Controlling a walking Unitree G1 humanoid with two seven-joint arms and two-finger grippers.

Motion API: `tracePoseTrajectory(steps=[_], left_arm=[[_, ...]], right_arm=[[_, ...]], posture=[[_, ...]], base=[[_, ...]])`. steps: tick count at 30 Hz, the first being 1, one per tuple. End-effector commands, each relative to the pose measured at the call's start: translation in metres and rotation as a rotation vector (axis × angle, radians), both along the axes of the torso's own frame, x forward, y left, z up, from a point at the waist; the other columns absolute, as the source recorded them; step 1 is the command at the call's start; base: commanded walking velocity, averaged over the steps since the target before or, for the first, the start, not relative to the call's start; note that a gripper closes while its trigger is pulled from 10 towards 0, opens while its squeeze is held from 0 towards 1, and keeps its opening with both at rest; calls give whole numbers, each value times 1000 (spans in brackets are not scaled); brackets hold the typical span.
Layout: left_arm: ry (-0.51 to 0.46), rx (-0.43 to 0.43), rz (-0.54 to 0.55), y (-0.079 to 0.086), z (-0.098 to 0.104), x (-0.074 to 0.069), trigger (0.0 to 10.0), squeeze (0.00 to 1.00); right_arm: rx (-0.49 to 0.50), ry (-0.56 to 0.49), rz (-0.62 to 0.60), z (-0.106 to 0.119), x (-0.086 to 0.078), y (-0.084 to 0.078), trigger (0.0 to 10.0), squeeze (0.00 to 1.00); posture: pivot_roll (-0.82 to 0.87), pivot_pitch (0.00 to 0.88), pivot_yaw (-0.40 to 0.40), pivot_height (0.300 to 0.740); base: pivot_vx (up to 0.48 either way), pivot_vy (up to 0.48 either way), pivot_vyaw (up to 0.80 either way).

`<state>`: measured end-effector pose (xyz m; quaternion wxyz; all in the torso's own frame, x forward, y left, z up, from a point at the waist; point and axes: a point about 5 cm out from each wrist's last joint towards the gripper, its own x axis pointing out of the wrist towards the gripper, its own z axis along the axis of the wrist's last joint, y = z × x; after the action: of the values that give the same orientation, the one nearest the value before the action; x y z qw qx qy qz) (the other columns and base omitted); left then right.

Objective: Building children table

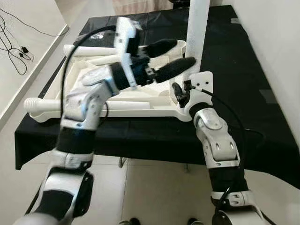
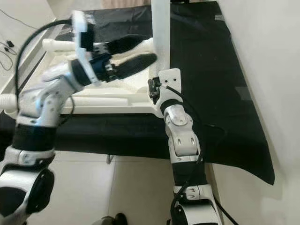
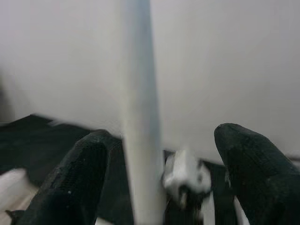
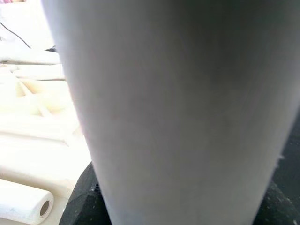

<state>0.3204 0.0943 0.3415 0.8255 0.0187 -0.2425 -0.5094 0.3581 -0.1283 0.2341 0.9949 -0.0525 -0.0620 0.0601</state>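
Upright white leg (image 1: 197, 35) stands at the near right corner of the upturned white tabletop (image 1: 140, 107), blocking the 12 o'clock line. Left gripper (image 1: 174, 56), fingers spread, reaches in from 9 o'clock; free gap on both sides of the leg between its fingers (image 3: 79, 183). Right gripper (image 1: 180, 93) sits at the leg's base, apparently clamped on it. Loose legs (image 1: 96, 105) clutter the tabletop at 10 o'clock. Black cloth (image 1: 243, 70) at 3 o'clock lies bare.

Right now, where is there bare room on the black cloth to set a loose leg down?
Free: the black cloth to the robot's right of the upright leg, up to the wall. Crowded: the white tabletop holds loose legs, and both pincers, left and right, work at the upright leg.
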Motion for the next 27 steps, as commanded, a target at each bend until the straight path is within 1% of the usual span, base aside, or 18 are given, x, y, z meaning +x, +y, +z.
tracePoseTrajectory(steps=[1, 3, 4, 5, 6, 7, 10, 12, 13, 15, 16, 19, 20, 21, 22, 25, 26, 27], left_arm=[[-14, 18, 35, 5, 2, -3, 10000, 0], [-13, 18, 35, 5, 2, -4, 10000, 0], [77, -3, 158, 15, -32, -8, 10000, 0], [77, -3, 158, 15, -32, -8, 10000, 0], [178, 3, 256, 20, -70, -15, 10000, 0], [178, 3, 256, 20, -70, -15, 10000, 0], [286, 2, 321, 23, -105, -27, 10000, 0], [311, -1, 338, 23, -112, -31, 10000, 0], [333, 8, 354, 24, -120, -35, 10000, 0], [365, 22, 378, 25, -131, -43, 10000, 0], [365, 22, 378, 25, -131, -43, 10000, 0], [438, 2, 436, 28, -149, -56, 10000, 0], [438, 2, 436, 28, -149, -56, 10000, 0], [467, -6, 435, 26, -157, -62, 10000, 0], [467, -6, 435, 26, -157, -62, 10000, 0], [506, 4, 433, 20, -170, -73, 10000, 0], [522, 6, 428, 19, -174, -77, 10000, 0], [531, 6, 424, 18, -176, -80, 10000, 0]], right_arm=[[24, 131, -22, -25, 1, -4, 10000, 0], [25, 132, -23, -25, 1, -4, 10000, 0], [22, 117, -43, -22, 1, -11, 10000, 0], [22, 117, -43, -22, 1, -11, 10000, 0], [29, 100, -47, -23, -2, -13, 10000, 0], [29, 100, -47, -23, -2, -13, 10000, 0], [40, 88, -80, -32, -12, -12, 10000, 0], [40, 84, -94, -35, -15, -12, 10000, 0], [44, 84, -120, -40, -19, -13, 10000, 1000], [60, 88, -148, -48, -27, -15, 10000, 1000], [60, 88, -148, -48, -27, -15, 10000, 1000], [84, 87, -121, -55, -35, -11, 10000, 1000], [84, 87, -121, -55, -35, -11, 10000, 1000], [96, 78, -87, -53, -36, -8, 10000, 1000], [96, 78, -87, -53, -36, -8, 10000, 1000], [108, 7, 74, -35, -32, 1, 10000, 1000], [103, -23, 173, -25, -30, 6, 10000, 537], [98, -41, 235, -20, -29, 8, 10000, 537]], posture=[[-36, 215, 109, 740], [-32, 216, 109, 740], [-13, 224, 106, 740], [-13, 224, 106, 740], [-12, 225, 106, 740], [-12, 225, 106, 740], [-9, 232, 109, 740], [-9, 232, 109, 740], [-5, 234, 113, 740], [-1, 236, 114, 740], [-1, 236, 114, 740], [-2, 236, 119, 740], [-2, 236, 119, 740], [-3, 234, 118, 740], [-3, 234, 118, 740], [-3, 232, 115, 740], [-3, 232, 115, 740], [-2, 232, 115, 740]], base=[[0, 0, 0], [0, 0, 0], [0, 0, 0], [0, 0, 0], [0, 0, 0], [0, 0, 0], [0, 0, 0], [0, 0, 0], [0, 0, 0], [0, 0, 0], [0, 0, 0], [0, 0, 0], [0, 0, 0], [0, 0, 0], [0, 0, 0], [0, 0, 0], [0, 0, 0], [0, 0, 0]])
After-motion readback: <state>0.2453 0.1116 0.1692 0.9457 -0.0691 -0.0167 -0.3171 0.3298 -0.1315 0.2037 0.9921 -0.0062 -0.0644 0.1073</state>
